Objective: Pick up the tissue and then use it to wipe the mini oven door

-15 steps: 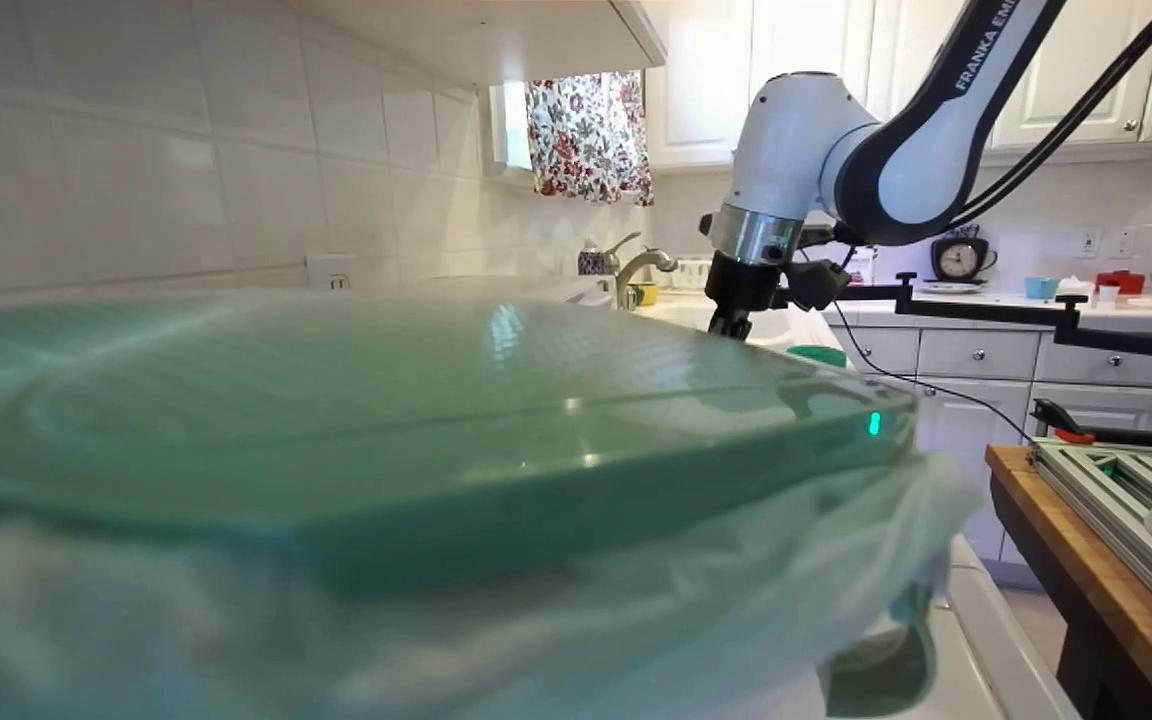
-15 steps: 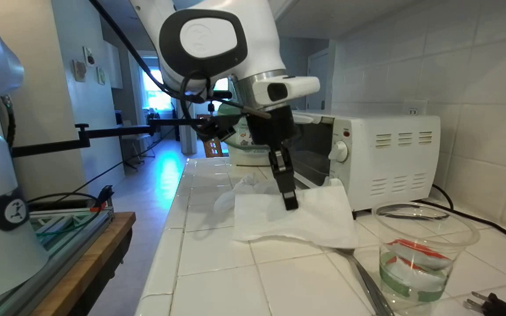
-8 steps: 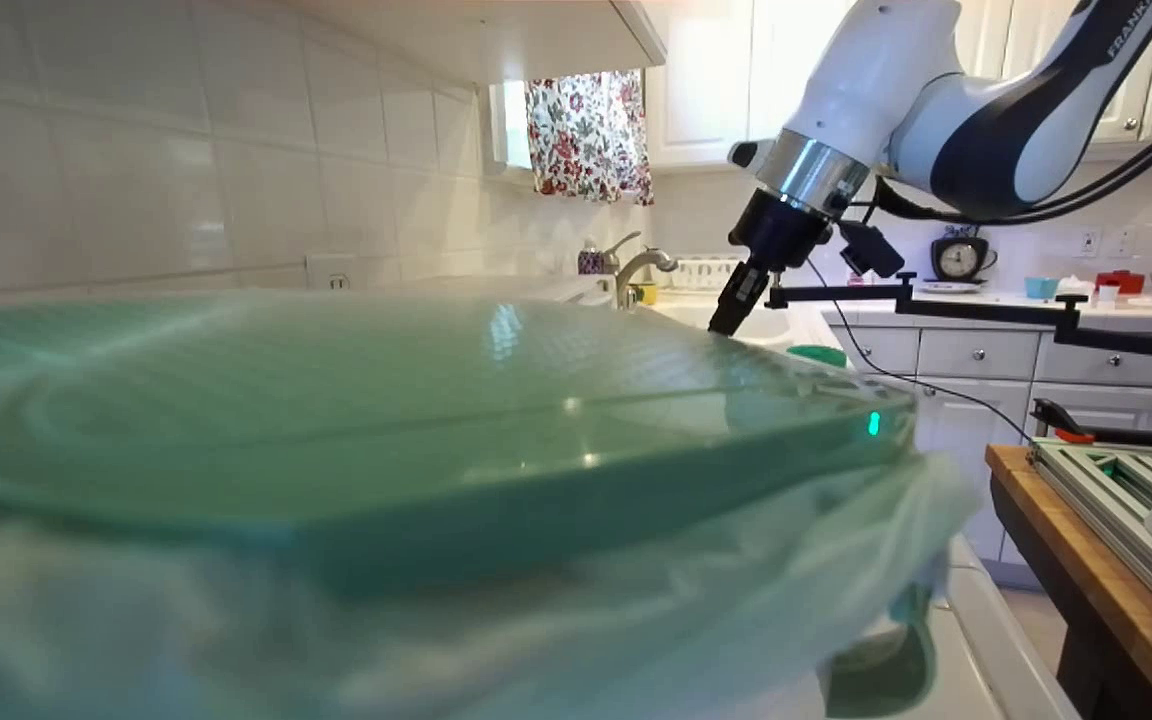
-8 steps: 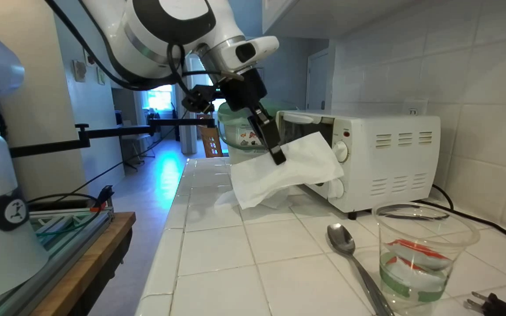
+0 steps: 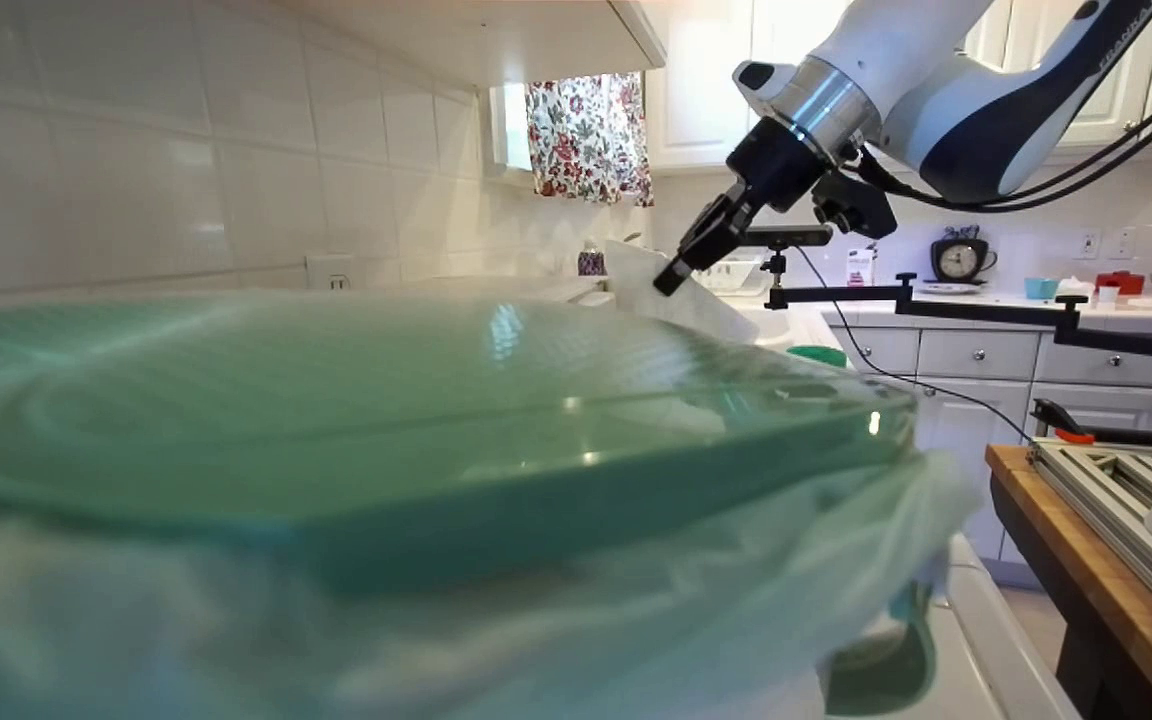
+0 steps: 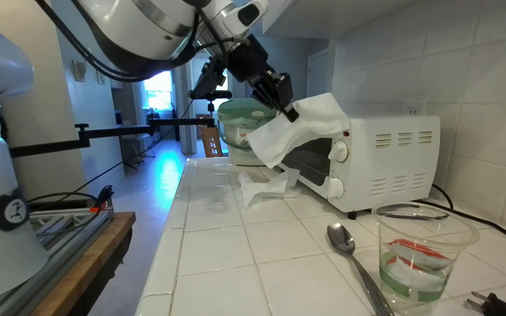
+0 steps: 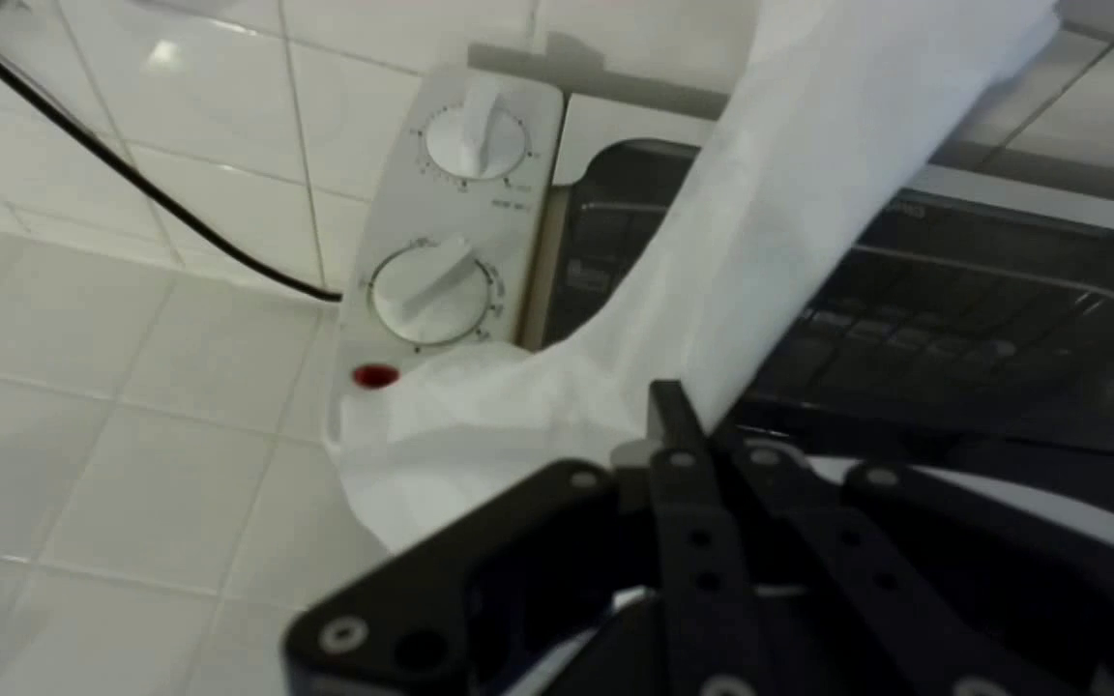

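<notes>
My gripper (image 6: 292, 115) is shut on a white tissue (image 6: 316, 120), which hangs off both sides of the fingertips, well above the counter. Behind it stands the white mini oven (image 6: 389, 162), its dark glass mini oven door (image 6: 312, 160) partly covered by the tissue in this exterior view. From the wrist, the tissue (image 7: 770, 213) stretches across the oven door (image 7: 992, 338) and over the edge of the knob panel (image 7: 451, 242). Whether cloth and glass touch I cannot tell. An exterior view past the green lid shows the gripper (image 5: 671, 280) tilted, tissue (image 5: 701, 310) behind its tip.
Another crumpled white tissue (image 6: 264, 186) lies on the tiled counter below. Nearer are a spoon (image 6: 354, 259), a clear plastic cup (image 6: 424, 259) with packets, and a plug (image 6: 494, 305). A green-lidded container (image 6: 246, 127) stands beyond the oven. A black support bar (image 6: 147, 129) crosses behind the arm.
The gripper has lifted the tissue off the counter and tilted over, carrying it up in front of the oven's upper front. The spoon and the crumpled tissue below have come into fuller view.
</notes>
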Robot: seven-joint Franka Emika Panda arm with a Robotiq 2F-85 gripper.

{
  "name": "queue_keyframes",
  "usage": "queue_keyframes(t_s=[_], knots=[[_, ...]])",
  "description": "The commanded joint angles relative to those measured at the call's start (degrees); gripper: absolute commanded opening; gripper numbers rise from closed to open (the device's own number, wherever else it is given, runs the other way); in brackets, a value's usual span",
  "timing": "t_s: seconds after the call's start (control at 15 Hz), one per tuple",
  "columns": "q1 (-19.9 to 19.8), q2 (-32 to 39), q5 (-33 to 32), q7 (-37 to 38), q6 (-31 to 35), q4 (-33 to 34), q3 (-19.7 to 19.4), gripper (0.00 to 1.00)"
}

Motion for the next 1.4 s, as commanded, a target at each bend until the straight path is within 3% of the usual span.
queue_keyframes(t_s=[0.0, 0.53, 1.33], knots=[[-5.2, 1.4, -1.7, -0.4, 3.0, 0.1, 4.4, 0.00], [-19.9, 0.5, 0.5, -1.3, 4.3, 1.3, 18.1, 0.00], [-42.2, 2.0, 5.1, -3.1, 5.9, 1.6, 43.7, 0.00]])
